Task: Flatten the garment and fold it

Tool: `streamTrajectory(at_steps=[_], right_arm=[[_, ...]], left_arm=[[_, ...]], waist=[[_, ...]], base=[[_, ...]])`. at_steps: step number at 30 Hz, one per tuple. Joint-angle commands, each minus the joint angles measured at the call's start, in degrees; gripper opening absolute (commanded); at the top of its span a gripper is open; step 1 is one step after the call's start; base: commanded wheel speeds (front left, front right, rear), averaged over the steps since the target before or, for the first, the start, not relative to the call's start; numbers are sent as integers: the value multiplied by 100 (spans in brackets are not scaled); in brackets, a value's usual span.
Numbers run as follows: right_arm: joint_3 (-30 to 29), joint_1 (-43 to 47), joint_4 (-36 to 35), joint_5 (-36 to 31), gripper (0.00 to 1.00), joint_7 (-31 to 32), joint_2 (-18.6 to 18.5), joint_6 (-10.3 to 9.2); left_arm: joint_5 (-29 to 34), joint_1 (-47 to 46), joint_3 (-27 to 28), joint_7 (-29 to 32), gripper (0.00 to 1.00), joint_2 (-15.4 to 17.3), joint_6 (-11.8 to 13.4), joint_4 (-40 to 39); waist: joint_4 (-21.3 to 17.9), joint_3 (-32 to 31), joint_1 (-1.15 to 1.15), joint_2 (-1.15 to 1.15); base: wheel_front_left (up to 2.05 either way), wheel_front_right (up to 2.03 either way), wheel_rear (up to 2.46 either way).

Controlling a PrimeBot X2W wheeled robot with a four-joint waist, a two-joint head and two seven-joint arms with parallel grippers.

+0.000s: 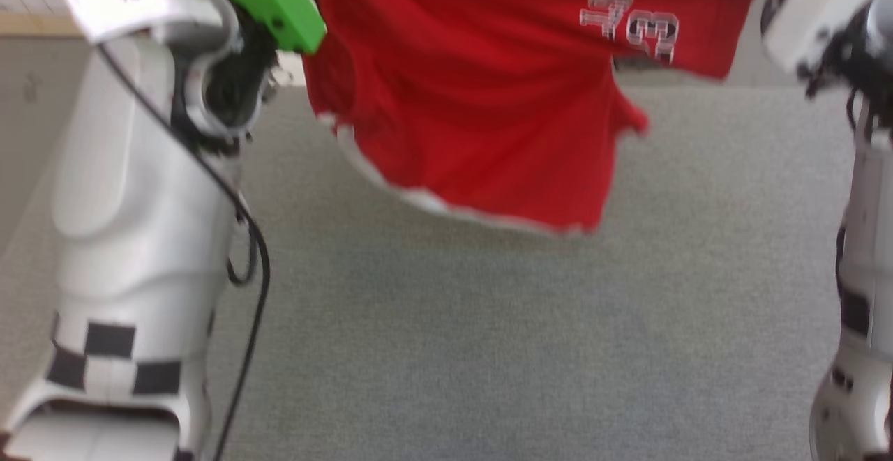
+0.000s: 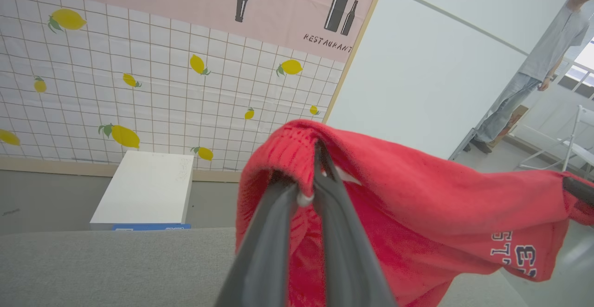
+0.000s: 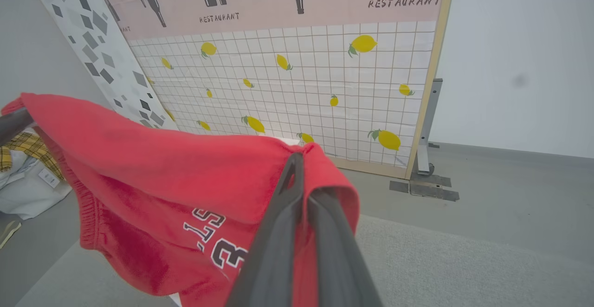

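Left tool (image 2: 310, 181) and right tool (image 3: 304, 181) are each pinched on the garment (image 1: 481, 112), held aloft above the grey surface (image 1: 488, 349); flattening and folding are judged undone.

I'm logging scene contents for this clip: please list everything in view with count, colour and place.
garment: one, red with white trim and print, hanging stretched between both grippers above the work surface.
work surface: one, grey, below the garment.
backdrop: one, white grid with yellow lemons, pink band on top, behind the surface.
box: one, white, at the backdrop's foot.
clothes pile: one, white and yellow plaid, left edge of the right wrist view.
person: one, grey clothes, standing far right in the left wrist view.
left gripper: one, dark, shut on the garment.
right gripper: one, dark, shut on the garment.
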Motion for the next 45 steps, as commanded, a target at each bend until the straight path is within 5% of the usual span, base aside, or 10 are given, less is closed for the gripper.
streamTrajectory(at_steps=[1,11,18,31,45], right_arm=[[-4,-273,140,-64,0,-29,43,-8],[-170,-2373,1442,-860,0,-973,278,-8],[35,-2496,2034,-892,0,-1502,314,-8],[758,-470,1330,145,0,-1728,-116,-8],[377,3433,-400,702,0,-1210,-121,-8]], left_arm=[[114,-269,-24,-57,0,80,-30,124],[476,-1938,24,-767,0,136,-106,1179],[489,-2063,-28,-1448,0,33,-440,1889],[219,-850,-455,-2011,0,-226,-1022,2568],[-112,2529,-1072,-2238,0,-157,-1006,1599]], waist=[[-82,436,-1,0],[-242,1849,-1,0],[-101,2124,-1,0],[88,1576,-1,0],[51,95,-1,0]], base=[[0,0,0],[0,0,0],[0,0,0],[0,0,0],[0,0,0]])
